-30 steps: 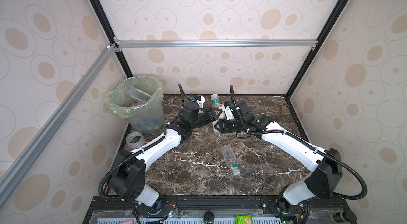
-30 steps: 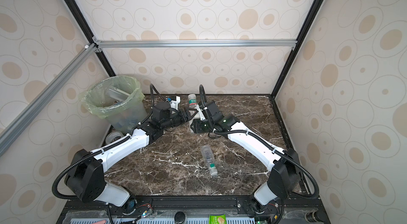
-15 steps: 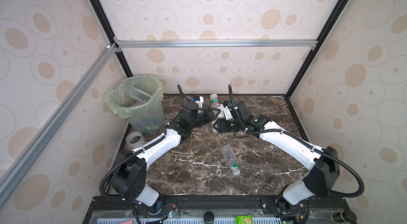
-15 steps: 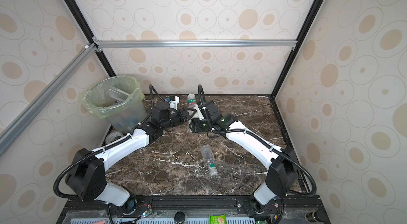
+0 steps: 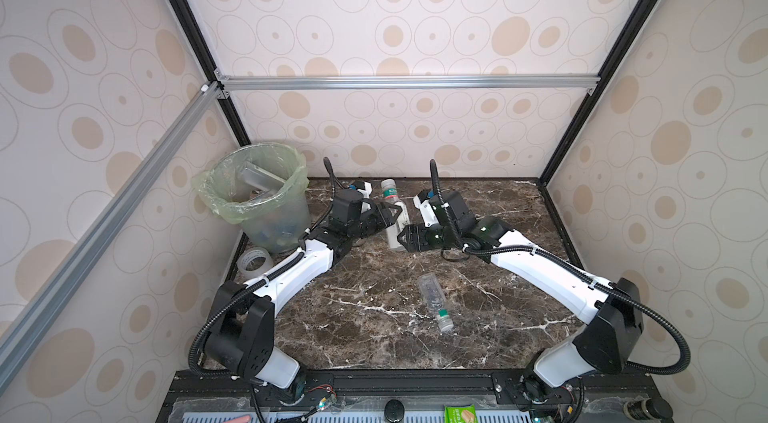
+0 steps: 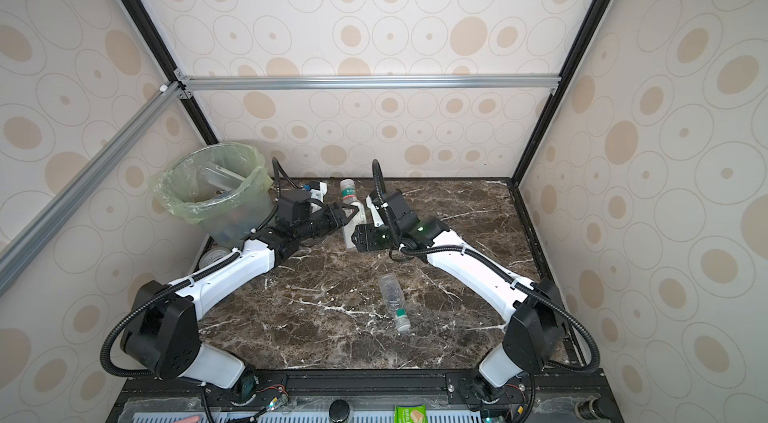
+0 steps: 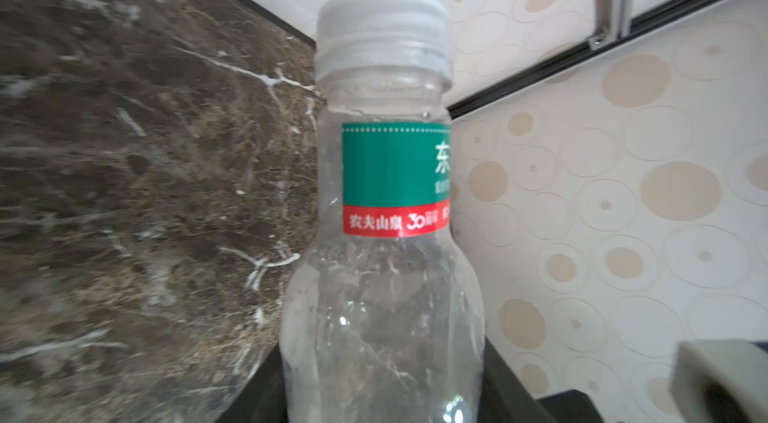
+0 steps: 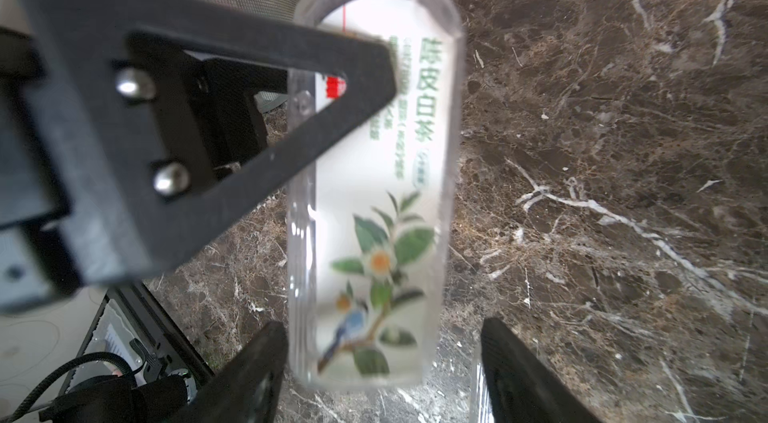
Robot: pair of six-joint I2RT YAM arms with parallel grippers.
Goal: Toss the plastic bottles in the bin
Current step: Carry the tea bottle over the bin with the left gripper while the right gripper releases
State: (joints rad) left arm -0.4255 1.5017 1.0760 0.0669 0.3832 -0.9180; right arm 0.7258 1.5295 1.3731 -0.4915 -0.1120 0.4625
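Between both arms, left jaws gripping bottle (image 5: 390, 193), middle hidden, right jaws parted

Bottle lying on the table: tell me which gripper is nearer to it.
Right. The right gripper hangs open just beyond the lying bottle; the left gripper sits farther back, shut on the upright bottle.

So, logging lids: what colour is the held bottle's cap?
White cap on the bottle; clearest in left wrist view.
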